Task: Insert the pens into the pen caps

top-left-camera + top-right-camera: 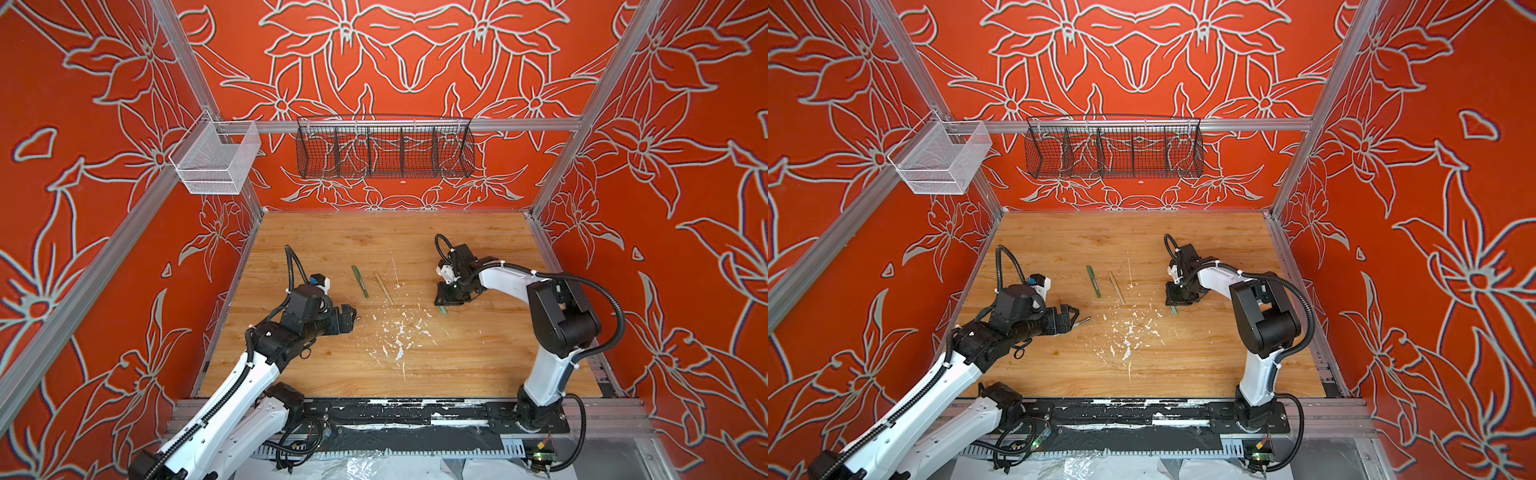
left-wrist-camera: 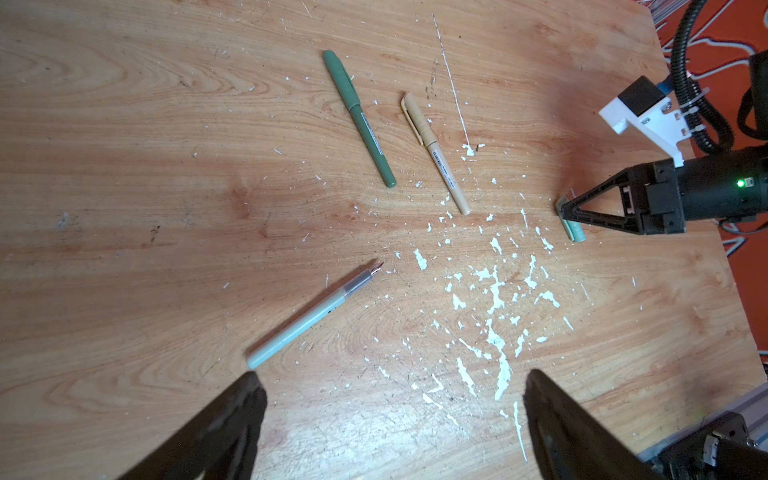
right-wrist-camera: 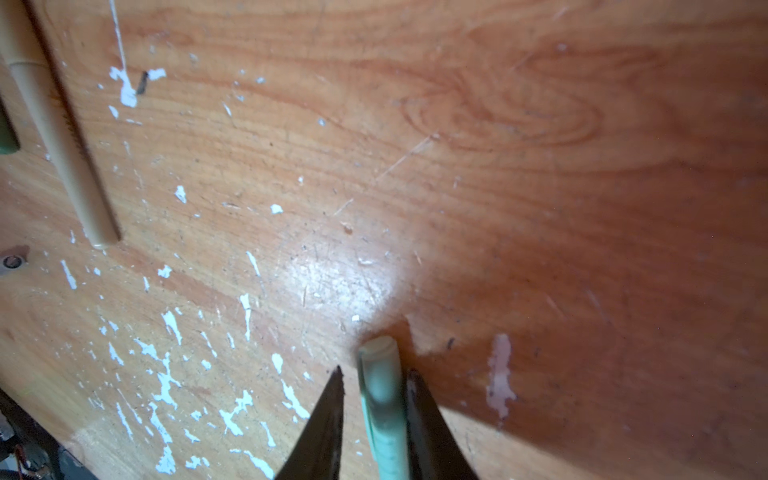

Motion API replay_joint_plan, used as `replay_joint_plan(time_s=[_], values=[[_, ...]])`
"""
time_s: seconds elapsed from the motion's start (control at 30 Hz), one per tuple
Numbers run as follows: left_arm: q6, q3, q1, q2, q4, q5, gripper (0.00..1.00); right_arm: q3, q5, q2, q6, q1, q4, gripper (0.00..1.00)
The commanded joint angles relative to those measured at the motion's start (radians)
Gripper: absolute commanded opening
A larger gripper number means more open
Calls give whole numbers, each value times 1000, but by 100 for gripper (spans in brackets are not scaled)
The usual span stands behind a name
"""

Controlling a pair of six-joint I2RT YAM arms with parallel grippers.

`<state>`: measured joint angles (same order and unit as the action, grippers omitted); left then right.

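Under red walls (image 1: 415,62) drawn over with pale flowers, we look down on a scuffed wooden desk (image 1: 332,370) spattered with white paint flecks (image 1: 399,336), a black wire basket (image 1: 384,149) and a white wire basket (image 1: 216,160) hung on the rail (image 1: 519,124) behind. The left gripper (image 2: 395,380) hovers low over the desk, jaws spread wide and holding nothing; the right gripper (image 3: 375,372) is down at its surface, jaws drawn narrow. Two pens look finished to us: the dark green pen (image 2: 360,123) and the tan pen (image 2: 437,153) lie capped, side by side near the middle. The pale green pen (image 2: 309,316) lies flat and uncapped, nib bare, just before the left jaws. Its pale green cap (image 3: 382,399) lies well apart, between the right jaws: one jaw touches it, a sliver of desk shows beside the other, so we cannot tell whether the hold is firm. We judge the third pairing in hand; next, pen and cap must each be lifted, then lined up nib to mouth.
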<state>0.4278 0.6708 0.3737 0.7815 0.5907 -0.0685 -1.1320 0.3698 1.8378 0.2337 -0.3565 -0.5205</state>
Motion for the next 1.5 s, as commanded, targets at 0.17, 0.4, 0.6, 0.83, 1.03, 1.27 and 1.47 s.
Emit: replay_joint_plan(time_s=[0.17,0.4,0.6,0.83,1.03,1.27,1.47], values=[[20,-17,-2,-4,8,-13,97,4,-63,38,-57,1,-56,22],[43,-25,-2,26,4,-30,97,31,-199,7,-51,-32,-77,22],[63,-30,-1,29,5,-28,97,11,-330,33,-35,-102,-118,24],[87,-35,-1,40,31,-23,97,8,-321,21,-21,-104,-107,16],[114,-34,2,91,41,-12,97,-14,-259,-43,4,-104,-99,13],[78,33,58,266,73,-1,97,-5,-203,-140,41,-83,-78,9],[27,91,96,410,80,6,97,17,-168,-245,76,-75,-54,5]])
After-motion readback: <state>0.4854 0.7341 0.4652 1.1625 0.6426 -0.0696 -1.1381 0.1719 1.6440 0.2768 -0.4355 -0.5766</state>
